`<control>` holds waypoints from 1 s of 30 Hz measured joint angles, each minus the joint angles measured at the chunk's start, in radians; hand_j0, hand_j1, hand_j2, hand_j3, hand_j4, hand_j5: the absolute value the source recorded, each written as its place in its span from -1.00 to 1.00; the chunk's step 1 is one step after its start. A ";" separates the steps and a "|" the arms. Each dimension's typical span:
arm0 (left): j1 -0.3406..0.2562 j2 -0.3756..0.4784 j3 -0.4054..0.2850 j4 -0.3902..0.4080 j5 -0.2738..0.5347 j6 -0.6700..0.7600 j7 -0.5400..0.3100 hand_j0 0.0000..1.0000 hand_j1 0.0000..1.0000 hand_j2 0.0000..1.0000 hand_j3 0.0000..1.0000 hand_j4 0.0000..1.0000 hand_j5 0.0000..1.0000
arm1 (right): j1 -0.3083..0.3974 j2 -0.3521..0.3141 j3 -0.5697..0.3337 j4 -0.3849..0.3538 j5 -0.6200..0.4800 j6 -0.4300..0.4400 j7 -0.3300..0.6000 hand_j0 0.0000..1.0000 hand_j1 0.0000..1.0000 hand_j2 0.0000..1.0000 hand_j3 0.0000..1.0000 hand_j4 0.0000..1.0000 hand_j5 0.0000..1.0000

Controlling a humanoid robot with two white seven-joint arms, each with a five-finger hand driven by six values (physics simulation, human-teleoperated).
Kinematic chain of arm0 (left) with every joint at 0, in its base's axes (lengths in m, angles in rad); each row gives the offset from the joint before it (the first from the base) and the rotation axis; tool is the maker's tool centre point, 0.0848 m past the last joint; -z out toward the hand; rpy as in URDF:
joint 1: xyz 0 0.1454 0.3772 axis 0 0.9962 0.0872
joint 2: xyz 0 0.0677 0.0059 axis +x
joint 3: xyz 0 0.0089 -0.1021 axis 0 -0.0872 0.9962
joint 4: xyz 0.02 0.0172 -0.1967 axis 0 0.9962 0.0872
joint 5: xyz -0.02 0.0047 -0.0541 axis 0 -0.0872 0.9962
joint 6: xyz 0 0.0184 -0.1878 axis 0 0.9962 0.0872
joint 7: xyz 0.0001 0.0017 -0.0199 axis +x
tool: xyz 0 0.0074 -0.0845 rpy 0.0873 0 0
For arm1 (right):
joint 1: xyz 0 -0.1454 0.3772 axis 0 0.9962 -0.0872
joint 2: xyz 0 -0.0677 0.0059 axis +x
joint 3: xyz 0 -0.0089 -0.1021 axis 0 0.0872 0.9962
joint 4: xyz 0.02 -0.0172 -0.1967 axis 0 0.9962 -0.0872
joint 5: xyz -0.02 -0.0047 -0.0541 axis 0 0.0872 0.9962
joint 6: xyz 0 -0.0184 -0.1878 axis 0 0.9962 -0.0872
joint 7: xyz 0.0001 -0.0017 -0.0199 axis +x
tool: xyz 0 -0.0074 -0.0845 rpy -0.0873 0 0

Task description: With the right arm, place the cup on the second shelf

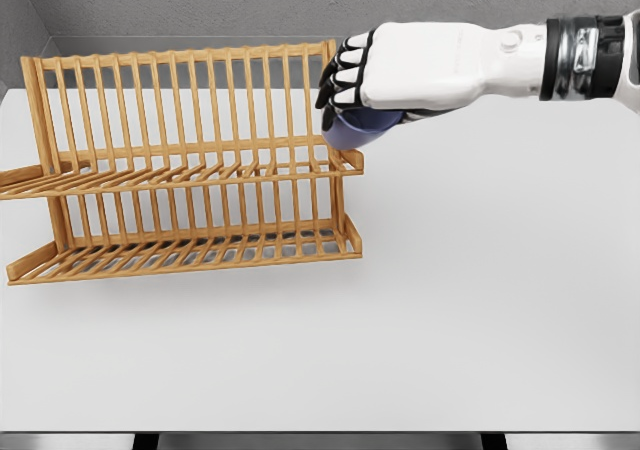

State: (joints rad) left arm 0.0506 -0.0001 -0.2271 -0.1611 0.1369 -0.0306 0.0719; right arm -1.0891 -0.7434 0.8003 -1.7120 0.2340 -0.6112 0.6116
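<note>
The blue cup (352,128) is gripped under the right hand (375,75), fingers curled around it — held at the right end of the wooden rack (180,170), just above the upper shelf (200,175), which lies leftward and slightly below the cup.

Rack (185,165) on the worktop (450,300), toward the rear left corner, two shelves one above the other. Right hand (375,75) reaching in from the right edge, closed around a cup (355,128), over the upper shelf's right end. Cup beneath the hand, at or just above that shelf; contact unclear.
</note>
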 measured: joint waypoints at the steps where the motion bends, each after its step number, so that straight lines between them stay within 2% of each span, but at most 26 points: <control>1: 0.000 0.000 0.000 0.000 0.000 0.000 0.000 1.00 1.00 1.00 1.00 1.00 1.00 | 0.000 0.001 0.006 -0.004 0.000 0.000 -0.001 0.35 0.35 0.35 0.35 0.35 0.35; 22: 0.000 0.000 0.000 0.000 0.000 0.000 0.000 1.00 1.00 1.00 1.00 1.00 1.00 | -0.017 0.033 0.076 -0.015 0.003 0.003 -0.003 0.38 0.38 0.38 0.38 0.38 0.38; 23: 0.000 0.000 0.000 0.000 0.000 0.000 0.000 1.00 1.00 1.00 1.00 1.00 1.00 | -0.017 0.034 0.078 -0.014 0.002 0.003 -0.003 0.41 0.41 0.41 0.41 0.41 0.41; 24: 0.000 0.000 0.000 0.000 0.000 0.000 0.000 1.00 1.00 1.00 1.00 1.00 1.00 | -0.017 0.034 0.080 -0.013 0.002 0.003 -0.003 1.00 1.00 1.00 1.00 1.00 1.00; 29: 0.000 0.000 0.000 0.000 0.000 0.000 0.000 1.00 1.00 1.00 1.00 1.00 1.00 | -0.020 0.031 0.080 -0.007 0.002 0.003 -0.001 1.00 1.00 1.00 1.00 1.00 1.00; 30: 0.000 0.000 0.000 0.000 0.000 0.000 0.000 1.00 1.00 1.00 1.00 1.00 1.00 | -0.040 0.028 0.077 -0.006 0.001 0.003 -0.001 1.00 1.00 1.00 1.00 1.00 1.00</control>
State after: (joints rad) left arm 0.0506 -0.0001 -0.2271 -0.1612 0.1368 -0.0306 0.0722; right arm -1.1290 -0.7151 0.8768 -1.7177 0.2354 -0.6084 0.6110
